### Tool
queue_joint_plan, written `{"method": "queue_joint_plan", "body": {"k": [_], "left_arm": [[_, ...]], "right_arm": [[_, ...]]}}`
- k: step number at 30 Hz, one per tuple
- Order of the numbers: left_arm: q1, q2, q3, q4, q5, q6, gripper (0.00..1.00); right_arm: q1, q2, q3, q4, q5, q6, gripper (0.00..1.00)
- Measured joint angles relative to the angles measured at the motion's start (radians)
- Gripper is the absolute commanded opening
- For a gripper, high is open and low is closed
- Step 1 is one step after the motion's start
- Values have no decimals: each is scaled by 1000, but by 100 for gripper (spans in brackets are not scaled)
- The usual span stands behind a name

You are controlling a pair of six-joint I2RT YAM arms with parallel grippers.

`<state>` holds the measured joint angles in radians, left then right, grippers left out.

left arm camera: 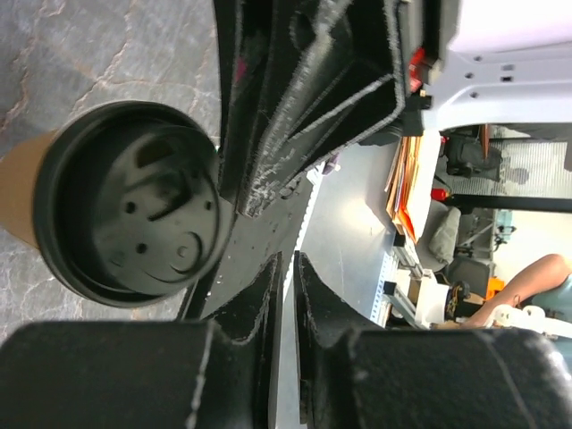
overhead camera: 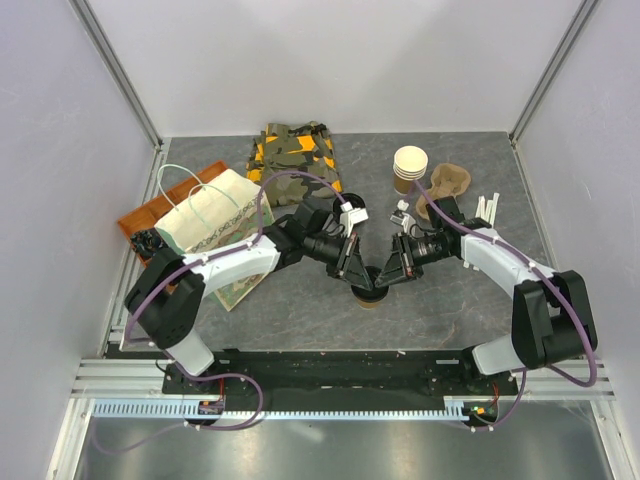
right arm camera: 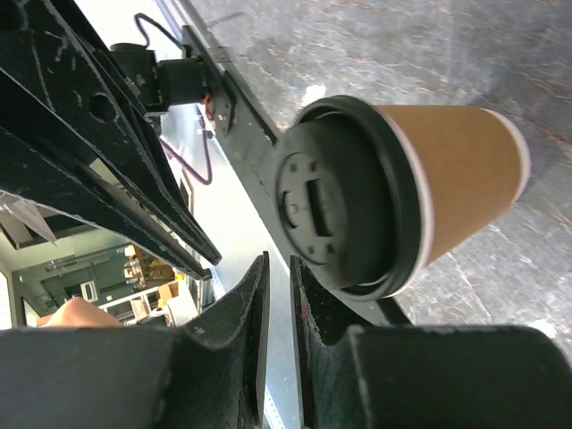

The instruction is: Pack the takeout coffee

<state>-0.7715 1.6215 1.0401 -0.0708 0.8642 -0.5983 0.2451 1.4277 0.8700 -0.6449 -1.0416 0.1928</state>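
The takeout coffee [overhead camera: 370,296], a brown paper cup with a black lid, stands upright on the grey table between the two arms. My left gripper [overhead camera: 352,270] and right gripper [overhead camera: 396,268] lean in over it from either side, tips close together. In the left wrist view the lid [left arm camera: 134,201] lies to the left of my left gripper [left arm camera: 288,259], whose jaws are nearly together with nothing between them. In the right wrist view the cup [right arm camera: 465,170] sits to the right of my right gripper [right arm camera: 279,264], jaws also close together and empty. Neither gripper holds the cup.
A printed paper bag [overhead camera: 210,215] lies at the left beside an orange tray [overhead camera: 150,212]. A camouflage cloth [overhead camera: 295,155] is at the back. A stack of lidless cups [overhead camera: 408,168], a brown cardboard piece [overhead camera: 447,185] and white sticks [overhead camera: 488,208] are at the back right.
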Motion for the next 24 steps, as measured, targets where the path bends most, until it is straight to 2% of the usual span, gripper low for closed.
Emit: {"method": "queue_joint_plan", "body": {"k": [10, 15, 24], "left_arm": [[18, 103, -22, 68, -23, -38, 13], [28, 119, -33, 106, -15, -64, 8], [57, 143, -74, 202, 47, -108, 3]], "right_arm": [[1, 43, -2, -6, 33, -18, 21], [2, 45, -2, -6, 34, -18, 20], [2, 92, -1, 1, -10, -9, 18]]}}
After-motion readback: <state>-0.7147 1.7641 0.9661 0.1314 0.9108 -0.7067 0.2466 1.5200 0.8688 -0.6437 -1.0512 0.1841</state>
